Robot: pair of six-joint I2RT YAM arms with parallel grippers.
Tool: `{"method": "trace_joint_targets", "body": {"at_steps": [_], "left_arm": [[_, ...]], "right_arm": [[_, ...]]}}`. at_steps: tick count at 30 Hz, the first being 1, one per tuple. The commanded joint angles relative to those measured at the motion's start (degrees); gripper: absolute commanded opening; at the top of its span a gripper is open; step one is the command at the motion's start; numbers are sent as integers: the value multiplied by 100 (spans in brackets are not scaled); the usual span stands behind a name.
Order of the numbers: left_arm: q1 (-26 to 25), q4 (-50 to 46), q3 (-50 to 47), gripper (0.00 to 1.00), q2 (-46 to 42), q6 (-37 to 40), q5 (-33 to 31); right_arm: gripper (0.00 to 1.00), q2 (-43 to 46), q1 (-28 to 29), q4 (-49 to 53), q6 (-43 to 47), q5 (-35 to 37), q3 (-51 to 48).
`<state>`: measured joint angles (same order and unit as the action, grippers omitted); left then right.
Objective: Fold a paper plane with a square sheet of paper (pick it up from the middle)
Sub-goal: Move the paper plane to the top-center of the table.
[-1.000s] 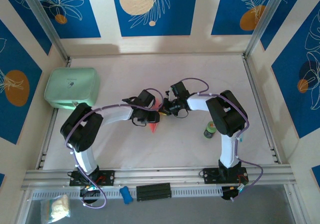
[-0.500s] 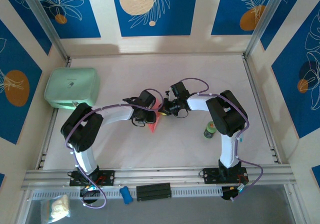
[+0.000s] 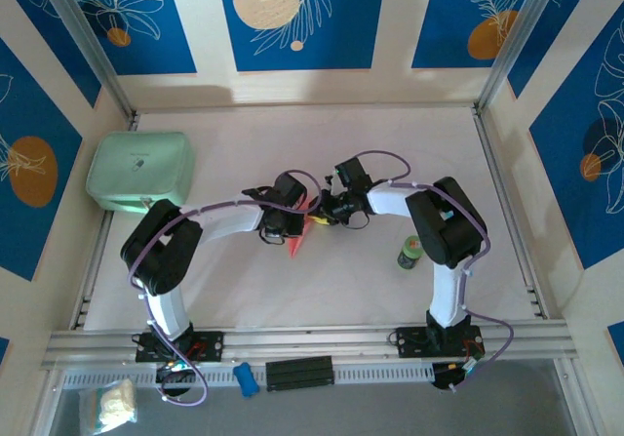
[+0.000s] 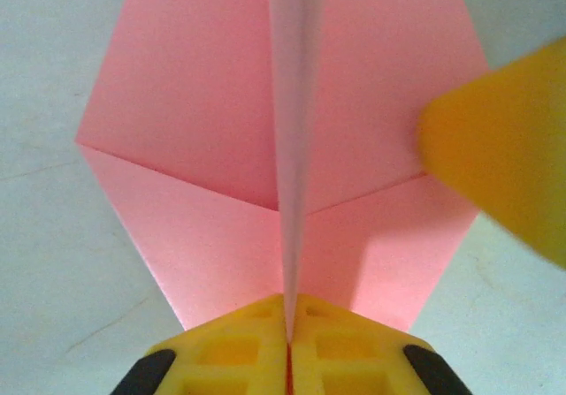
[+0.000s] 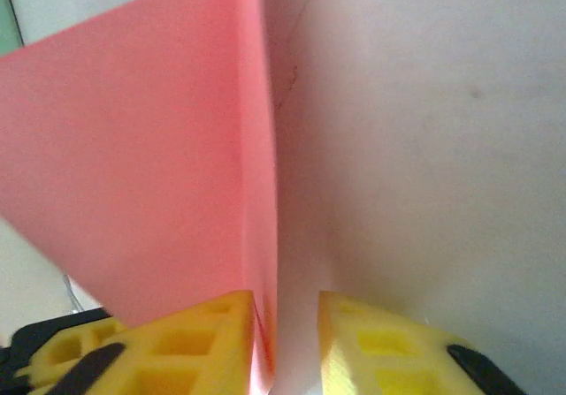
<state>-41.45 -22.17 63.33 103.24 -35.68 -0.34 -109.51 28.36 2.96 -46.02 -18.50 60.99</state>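
"So, what are the left fingers (image 4: 289, 351) doing?"

"They are shut tight on the plane (image 4: 212, 121). They pinch its middle fold, which stands up like a fin."

"And the right fingers (image 3: 320, 214)?"

"Open a little. The fold stands in the gap, close to one finger, not pinched."

"Where is the plane?"

"In the middle of the counter (image 3: 390, 153), between the two arms. Its wings spread out low on both sides. I can't tell if they touch the counter."

"What could go wrong?"

"I think the paper could tear or bend if the left fingers pull while a right finger snags the fold. If the left fingers slip off, the fold could spring open and the plane could drop crooked."
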Motion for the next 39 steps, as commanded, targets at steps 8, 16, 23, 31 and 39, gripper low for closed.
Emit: {"method": "trace_joint_targets", "body": {"at_steps": [8,16,23,31,39], "left_arm": [[199,-596,1153,4,190,606,-529],[491,-785,2403,3,1092,842,-668],[658,-998,3141,3,1782,809,-704],[696,-1189,3528,8,2197,769,-683],[695,-1322,3719,15,2441,756,-639]], "right_arm": [[55,1956,-578,1062,278,1832,-571],[68,2832,-1144,1266,611,2059,-945],[69,2945,-1309,1296,655,1849,-1083],[69,2866,-1398,1216,630,1607,-1126],[68,2806,-1421,1187,594,1508,-1152]]}}
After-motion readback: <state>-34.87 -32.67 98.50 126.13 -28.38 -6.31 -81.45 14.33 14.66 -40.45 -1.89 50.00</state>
